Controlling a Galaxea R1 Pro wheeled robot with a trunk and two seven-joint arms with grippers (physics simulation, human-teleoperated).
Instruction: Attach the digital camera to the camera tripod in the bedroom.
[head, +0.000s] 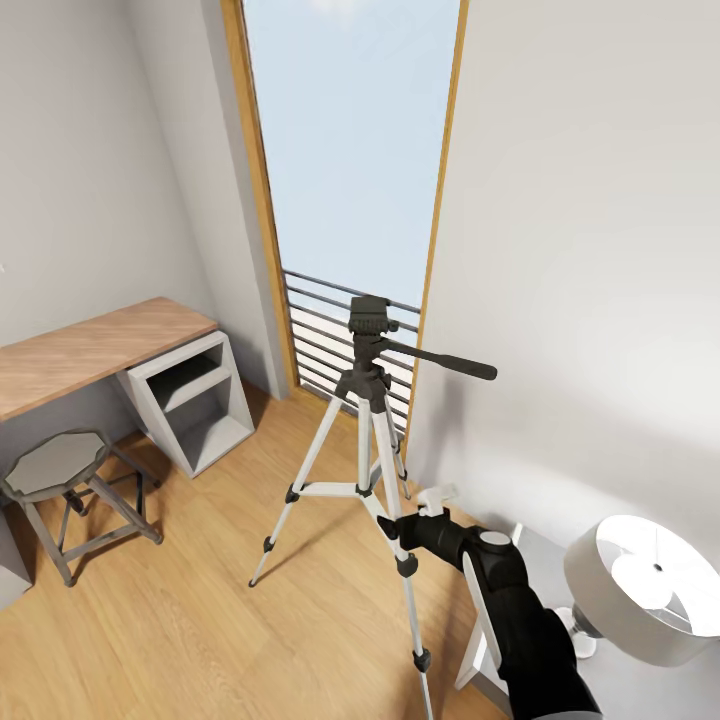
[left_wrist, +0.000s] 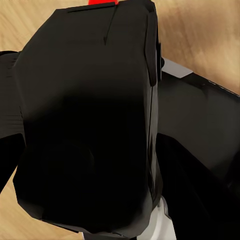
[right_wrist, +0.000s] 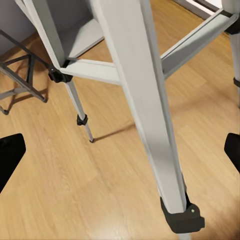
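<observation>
The camera tripod (head: 363, 420) stands on the wood floor before the tall window, its black head (head: 371, 320) bare and its long handle (head: 440, 360) pointing right. My right gripper (head: 402, 530) is low beside the near leg. In the right wrist view that silver leg (right_wrist: 145, 110) runs between the two spread fingertips (right_wrist: 10, 160) without touching them, so the right gripper (right_wrist: 121, 155) is open. The digital camera (left_wrist: 85, 125) looms matte black in the left wrist view, a sliver of its red button (left_wrist: 102, 2) at the edge, with my left gripper (left_wrist: 100, 142) shut on it.
A wood-topped desk (head: 90, 350) with a grey cube shelf (head: 190, 400) under it lines the left wall, and a metal stool (head: 55, 465) stands in front. A white round lamp (head: 640, 585) sits at lower right near the wall. A railing (head: 330, 330) crosses the window's foot.
</observation>
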